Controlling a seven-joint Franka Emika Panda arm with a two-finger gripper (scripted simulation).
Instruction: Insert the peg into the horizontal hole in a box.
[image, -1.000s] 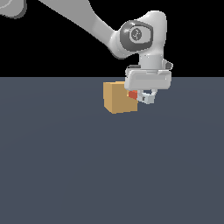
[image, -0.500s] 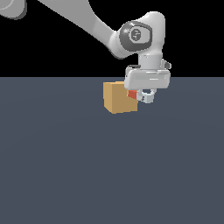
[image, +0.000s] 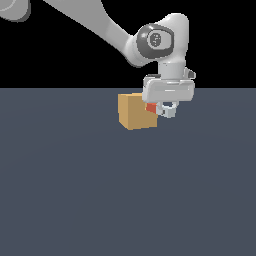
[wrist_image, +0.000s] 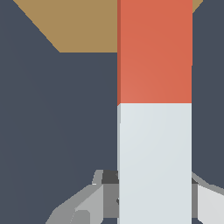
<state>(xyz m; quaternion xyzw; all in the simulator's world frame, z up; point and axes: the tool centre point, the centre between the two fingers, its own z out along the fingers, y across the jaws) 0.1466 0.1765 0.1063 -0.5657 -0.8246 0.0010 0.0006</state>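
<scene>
The tan box (image: 136, 111) sits on the dark floor. My gripper (image: 166, 111) hangs just at its side on the exterior view's right, shut on the peg. A small orange-red bit of the peg (image: 151, 107) and some of its pale half show there, the orange touching the box's side face. In the wrist view the peg (wrist_image: 155, 109) fills the middle, orange-red at the far half and pale grey-white at the held half, its orange end running over the box (wrist_image: 83, 26). The grey fingers (wrist_image: 83, 205) flank the white end. The hole is hidden behind the peg.
A flat dark grey floor (image: 125, 200) stretches all around the box. The white arm (image: 100, 30) reaches in from the exterior view's upper left, above the box.
The gripper with the peg has edged slightly toward the box.
</scene>
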